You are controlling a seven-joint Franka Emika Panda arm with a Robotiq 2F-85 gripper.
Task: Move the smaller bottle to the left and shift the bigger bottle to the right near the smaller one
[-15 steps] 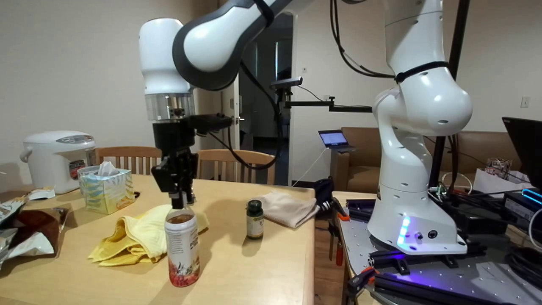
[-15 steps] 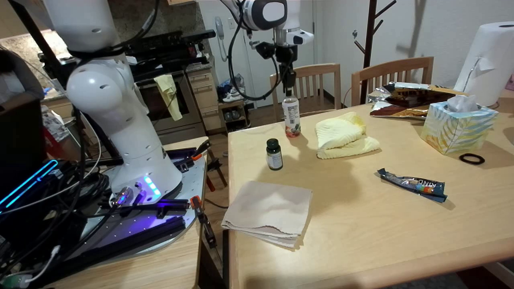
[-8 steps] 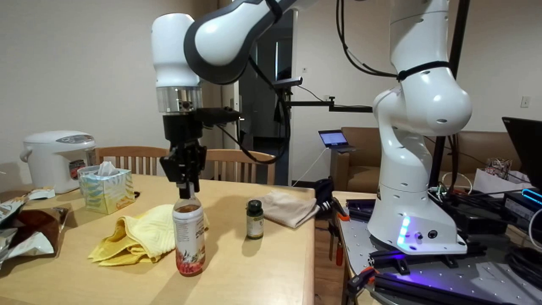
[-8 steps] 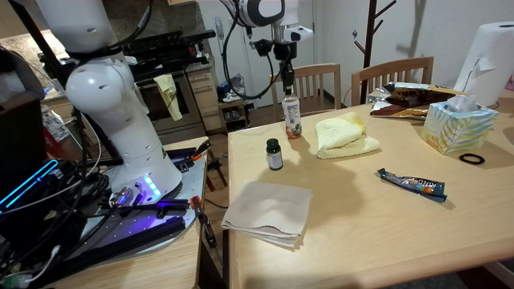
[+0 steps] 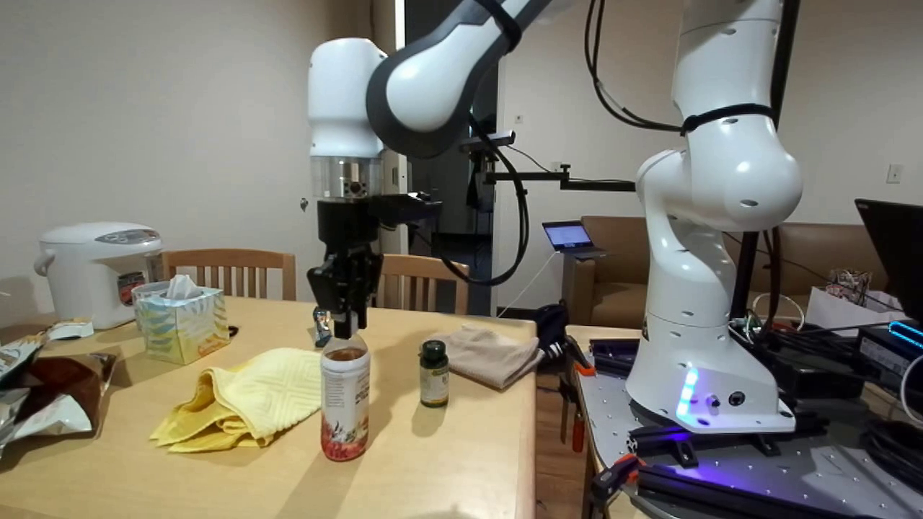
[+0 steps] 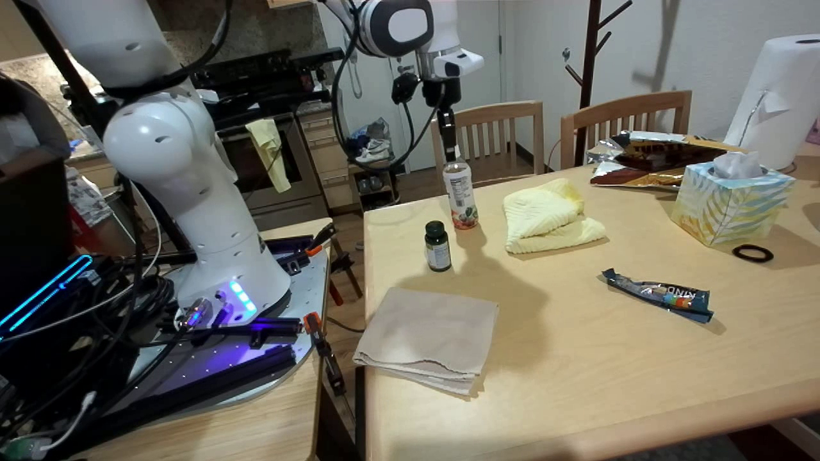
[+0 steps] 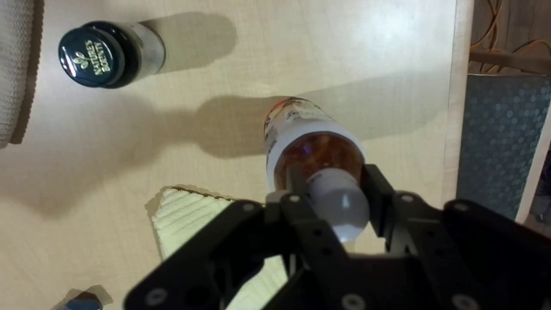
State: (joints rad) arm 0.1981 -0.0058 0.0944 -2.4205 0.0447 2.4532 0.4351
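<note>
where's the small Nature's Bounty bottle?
Upper left in the wrist view: the Nature's Bounty bottle stands on the table between the folded beige cloth and the gripped drink bottle.

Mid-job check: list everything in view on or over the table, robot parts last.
bigger bottle: 1, white and red, held at its top
smaller bottle: 1, dark green, between bigger bottle and beige cloth
yellow cloth: 1, yellow, beside bigger bottle
beige cloth: 1, beige, at table edge
tissue box: 1, blue-yellow, on table
black ring: 1, black, beside tissue box
KIND packet: 1, blue, near black ring
snack bags: count unclear, brown and silver, near tissue box
paper roll: 1, white, near tissue box
water pot: 1, white, near tissue box
arm: 1, white, over table
gripper: 1, black, shut on bigger bottle
</note>
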